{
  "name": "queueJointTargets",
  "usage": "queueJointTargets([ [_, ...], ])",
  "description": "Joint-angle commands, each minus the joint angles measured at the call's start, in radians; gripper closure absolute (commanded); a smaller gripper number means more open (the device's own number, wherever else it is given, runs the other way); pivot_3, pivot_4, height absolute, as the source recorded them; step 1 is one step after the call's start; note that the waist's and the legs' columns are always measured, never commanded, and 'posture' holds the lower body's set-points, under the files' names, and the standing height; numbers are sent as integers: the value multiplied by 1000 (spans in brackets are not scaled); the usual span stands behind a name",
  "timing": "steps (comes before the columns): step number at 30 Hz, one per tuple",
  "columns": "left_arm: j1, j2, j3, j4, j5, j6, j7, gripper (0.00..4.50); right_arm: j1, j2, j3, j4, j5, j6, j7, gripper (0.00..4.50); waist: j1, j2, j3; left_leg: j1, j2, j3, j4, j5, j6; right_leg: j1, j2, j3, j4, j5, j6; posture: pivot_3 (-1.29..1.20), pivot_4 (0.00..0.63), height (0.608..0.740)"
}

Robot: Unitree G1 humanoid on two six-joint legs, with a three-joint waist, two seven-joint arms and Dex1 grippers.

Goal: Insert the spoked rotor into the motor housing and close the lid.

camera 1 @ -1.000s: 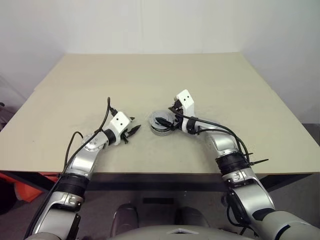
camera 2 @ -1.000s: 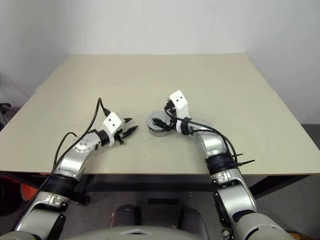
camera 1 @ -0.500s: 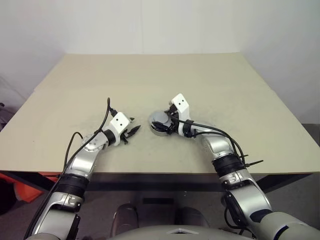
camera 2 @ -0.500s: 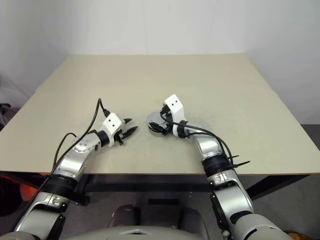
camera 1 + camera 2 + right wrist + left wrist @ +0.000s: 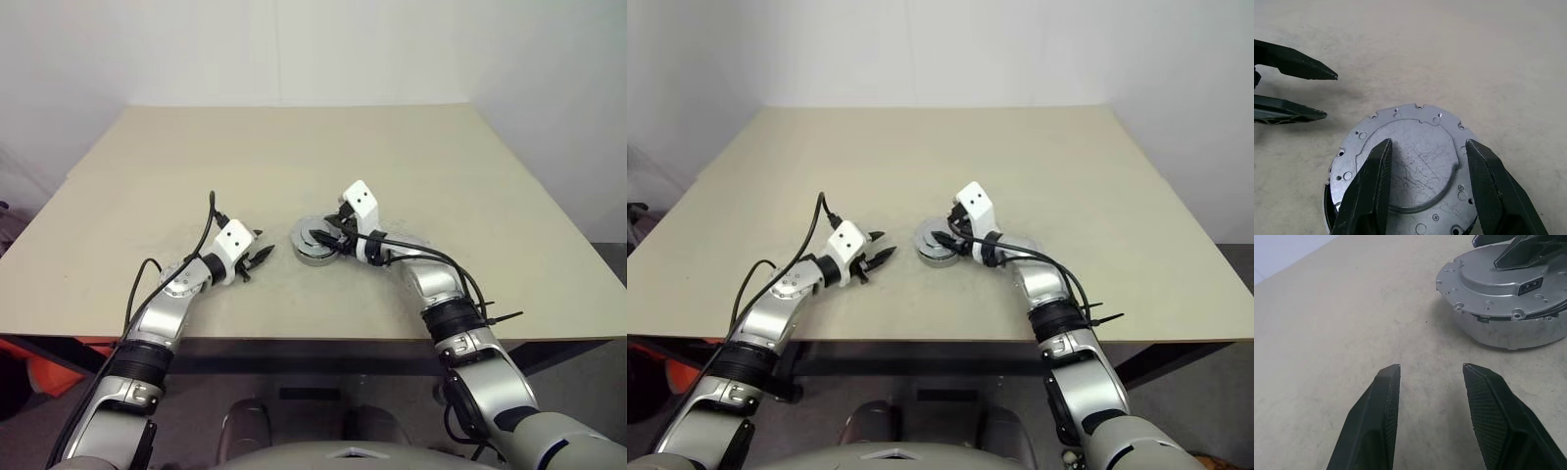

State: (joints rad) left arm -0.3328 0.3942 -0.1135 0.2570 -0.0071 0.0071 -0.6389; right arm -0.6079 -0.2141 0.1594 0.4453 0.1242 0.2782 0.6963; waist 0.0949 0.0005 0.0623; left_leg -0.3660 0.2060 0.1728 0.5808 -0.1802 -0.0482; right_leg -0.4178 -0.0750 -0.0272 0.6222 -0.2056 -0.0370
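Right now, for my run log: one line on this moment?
lid: on housing | right gripper: open, over lid | left gripper: open, empty, beside housing | table

No readable text, label, brand, number or sign on anything here
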Motion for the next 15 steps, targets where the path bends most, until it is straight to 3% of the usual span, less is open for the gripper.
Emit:
queueJointTargets([
  [1, -13, 10, 15, -30, -4, -10, 4, 2362, -23, 5, -21, -31, 35, 48, 26, 1878, 0, 0, 0, 0, 0, 0, 0, 0, 0, 0, 0, 0, 0, 0, 0, 0, 0, 740],
  [4, -13, 11, 14, -30, -4, -9, 4, 2362, -18, 7, -14, -47, 34, 46, 38, 1297, 0, 0, 0, 0, 0, 0, 0, 0, 0, 0, 0, 0, 0, 0, 0, 0, 0, 740],
  [8, -13, 12, 16, -28, -3, -10, 4, 2362, -6, 15, -4, -71, 20, 17, 33, 44, 0, 0, 0, 0, 0, 0, 0, 0, 0, 0, 0, 0, 0, 0, 0, 0, 0, 740],
  [15, -17, 12, 15, -21, 0, -14, 4, 2362, 5, 20, 18, -42, -3, -27, 33, 44, 0, 0, 0, 0, 0, 0, 0, 0, 0, 0, 0, 0, 0, 0, 0, 0, 0, 740],
])
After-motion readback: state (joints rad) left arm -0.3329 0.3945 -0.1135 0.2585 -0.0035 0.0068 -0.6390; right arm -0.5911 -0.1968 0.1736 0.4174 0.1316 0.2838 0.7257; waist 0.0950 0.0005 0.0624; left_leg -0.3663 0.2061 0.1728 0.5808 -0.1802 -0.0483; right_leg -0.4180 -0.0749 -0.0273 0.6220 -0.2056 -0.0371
